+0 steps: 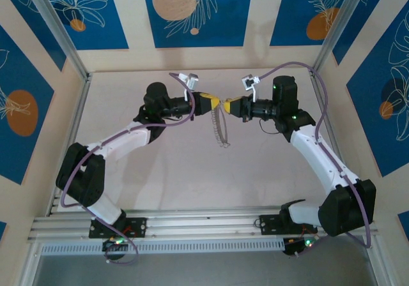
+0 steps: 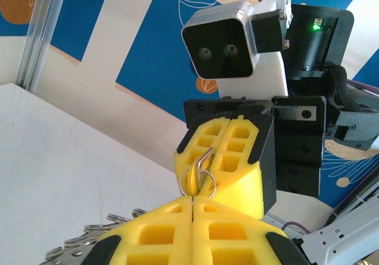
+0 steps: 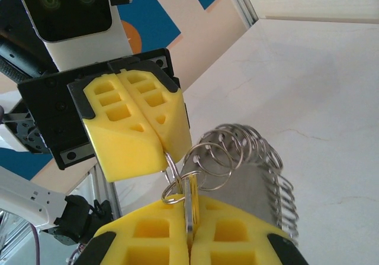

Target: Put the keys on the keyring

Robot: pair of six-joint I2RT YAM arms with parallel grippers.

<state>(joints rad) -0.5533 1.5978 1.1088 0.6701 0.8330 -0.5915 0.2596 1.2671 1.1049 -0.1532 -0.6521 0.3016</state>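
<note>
Starting at frame left, overhead view: left arm (image 1: 121, 142) reaches up and right over the table (image 1: 192, 177). The left gripper (image 1: 215, 101) is just left of centre, yellow fingers pressed together. Tip to tip with it, just right of centre, is the right gripper (image 1: 227, 103), fingers also pressed together. The right arm (image 1: 316, 149) runs down to lower right. Both tips meet in the air above the table. The keyring (image 1: 222, 129) hangs straight down from the meeting point, edge-on. It reads like a chain of small silvery pieces, lower end around frame centre.

Left wrist view: own yellow fingers at bottom centre, seam closed. Silvery fringe of the keyring fans out at lower left. At centre, the keys (image 2: 193, 183), a small pale-yellow oval, sit in the narrow gap between the two grippers' tips, with a thin wire loop around them. The loop's upper end lies against the closed seam of the right gripper, centre-right.

Right wrist view: left gripper at upper left, seam closed, a thin wire coming out at its lower tip. Bottom centre: own fingers closed, a thin metal edge and the pale piece right at the seam. Right of that, the keyring's stack of wire rings fans toward lower right, table behind.

Both grippers pinch into the same small cluster at the top of the keyring. Can't tell which piece sits in which gripper, or whether the keys are threaded on the hoop.
</note>
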